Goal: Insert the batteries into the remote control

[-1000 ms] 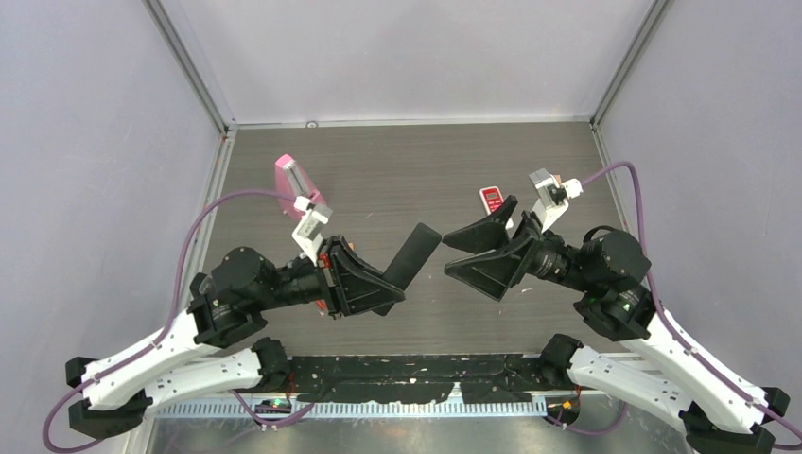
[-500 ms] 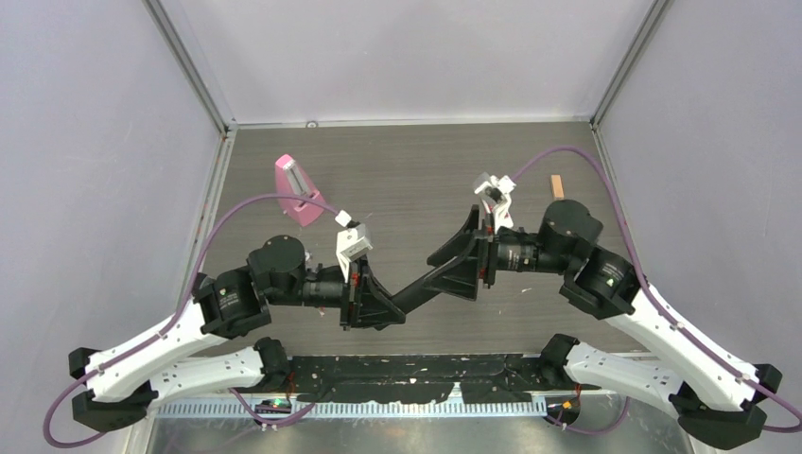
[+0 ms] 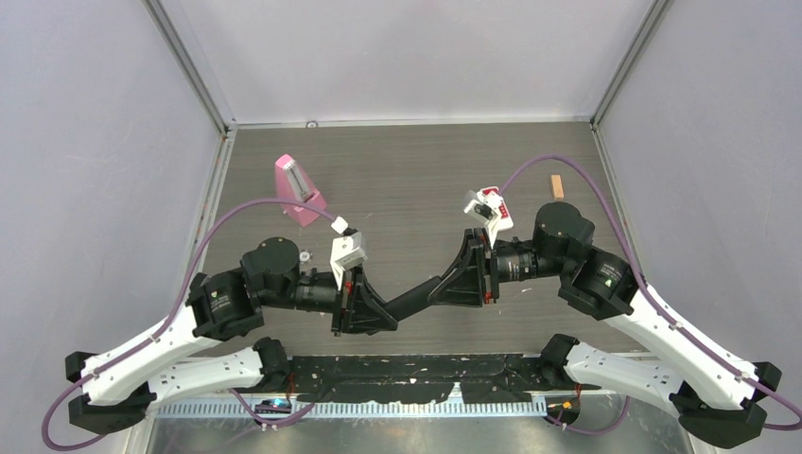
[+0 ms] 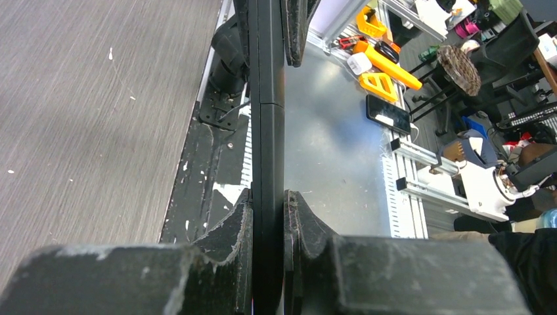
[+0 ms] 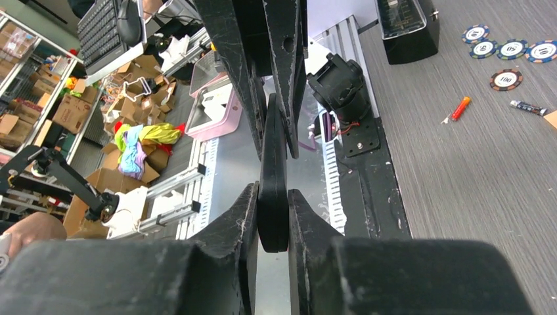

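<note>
A long black remote control (image 3: 416, 301) hangs above the table's near edge, held between both arms. My left gripper (image 3: 381, 309) is shut on its lower end, and the remote (image 4: 266, 98) runs edge-on between those jaws (image 4: 267, 197). My right gripper (image 3: 456, 283) is shut on the upper end; the remote's rounded tip (image 5: 272, 177) sits pinched between its jaws (image 5: 272, 200). One orange-red battery (image 5: 460, 108) lies on the table in the right wrist view, with a darker thin cylinder (image 5: 529, 107) beside it. No batteries show from the top view.
A pink wedge-shaped object (image 3: 298, 189) stands at the back left. A tan wooden block (image 3: 557, 186) lies at the back right. Several round chips (image 5: 506, 80) and a black box (image 5: 407, 26) lie on the table. A small red-and-white item (image 3: 493, 201) shows by the right wrist.
My right gripper swung in from the right, took the remote's free end and closed from wide open. The left arm turned and shifted the remote toward the near edge.
</note>
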`<state>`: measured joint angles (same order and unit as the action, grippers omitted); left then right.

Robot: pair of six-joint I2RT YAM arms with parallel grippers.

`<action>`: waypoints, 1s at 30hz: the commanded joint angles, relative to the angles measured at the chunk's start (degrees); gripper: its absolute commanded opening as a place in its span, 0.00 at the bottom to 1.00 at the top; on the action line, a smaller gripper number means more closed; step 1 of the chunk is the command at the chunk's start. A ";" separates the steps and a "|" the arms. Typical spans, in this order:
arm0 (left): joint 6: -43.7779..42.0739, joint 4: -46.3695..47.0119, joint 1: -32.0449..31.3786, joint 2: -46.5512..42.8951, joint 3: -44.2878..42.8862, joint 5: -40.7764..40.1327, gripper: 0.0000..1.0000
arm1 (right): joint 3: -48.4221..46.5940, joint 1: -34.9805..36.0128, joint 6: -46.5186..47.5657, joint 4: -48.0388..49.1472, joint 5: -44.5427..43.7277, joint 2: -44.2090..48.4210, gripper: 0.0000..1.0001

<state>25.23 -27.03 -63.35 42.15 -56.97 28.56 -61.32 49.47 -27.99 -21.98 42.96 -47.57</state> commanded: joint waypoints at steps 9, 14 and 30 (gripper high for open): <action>4.33 12.54 -0.36 -5.99 1.93 1.65 0.68 | 7.67 -0.19 -10.52 17.23 -6.51 3.83 0.05; 12.38 22.79 -0.37 -9.05 7.12 -7.59 0.71 | 11.61 -0.17 -15.65 27.42 -13.98 7.27 0.05; 24.46 54.95 -0.31 -9.17 19.65 -26.29 0.67 | 22.99 0.36 -29.00 49.59 -24.97 9.09 0.06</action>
<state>48.73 17.87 -63.40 32.71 -36.49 5.89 -38.48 49.50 -54.13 20.18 21.50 -39.05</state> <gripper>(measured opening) 0.678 0.234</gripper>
